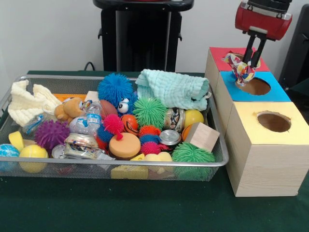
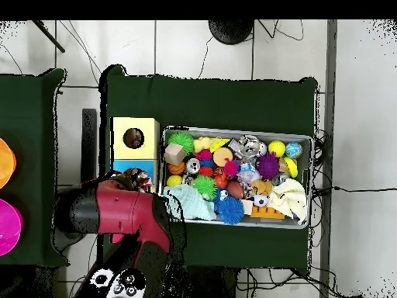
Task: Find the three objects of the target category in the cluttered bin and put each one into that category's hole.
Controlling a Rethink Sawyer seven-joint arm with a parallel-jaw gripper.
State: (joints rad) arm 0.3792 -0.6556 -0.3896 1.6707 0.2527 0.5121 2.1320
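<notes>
My gripper [image 1: 252, 63] hangs at the right, over the row of wooden boxes, shut on a small multicoloured patterned cloth piece [image 1: 239, 68]. The cloth dangles just above the blue-topped box [image 1: 277, 93], at the back rim of its round hole [image 1: 256, 86]. Behind it is the red-topped box [image 1: 223, 52], its hole mostly hidden by the cloth and the fingers. In front stands the yellow-topped box [image 1: 248, 115] with its hole [image 1: 273, 122]. In the overhead view the red arm [image 2: 116, 209] covers the blue and red boxes; the cloth piece [image 2: 140, 180] peeks out beside it.
The wire mesh bin [image 1: 218, 145] left of the boxes is packed: a mint cloth [image 1: 174, 89], cream knit cloth [image 1: 26, 101], teddy bear [image 1: 70, 110], spiky balls in blue [image 1: 115, 88] and green [image 1: 149, 112], cans, a wooden block [image 1: 202, 137], yellow balls.
</notes>
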